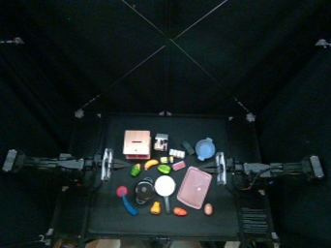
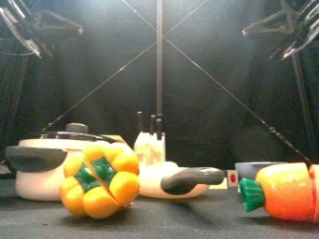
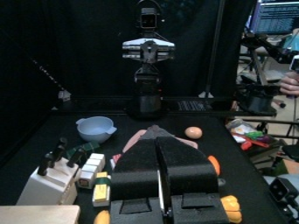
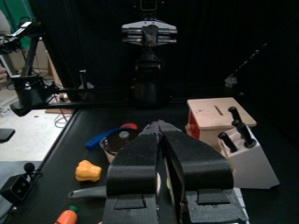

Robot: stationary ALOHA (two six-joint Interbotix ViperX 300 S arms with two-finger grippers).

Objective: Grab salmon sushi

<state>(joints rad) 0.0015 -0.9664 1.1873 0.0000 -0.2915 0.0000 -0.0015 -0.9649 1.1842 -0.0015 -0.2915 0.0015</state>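
we keep both arms parked at the table's sides, leaving the toy food clear. the left gripper [image 3: 163, 179] and right gripper [image 4: 173, 179] are closed, empty. we cannot pick out the salmon sushi among the clutter.

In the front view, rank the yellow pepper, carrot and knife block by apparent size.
1. Yellow pepper and carrot: similar, both near the camera, and the carrot is cut off, so unranked.
2. Knife block, farther back, so nearness skews this.
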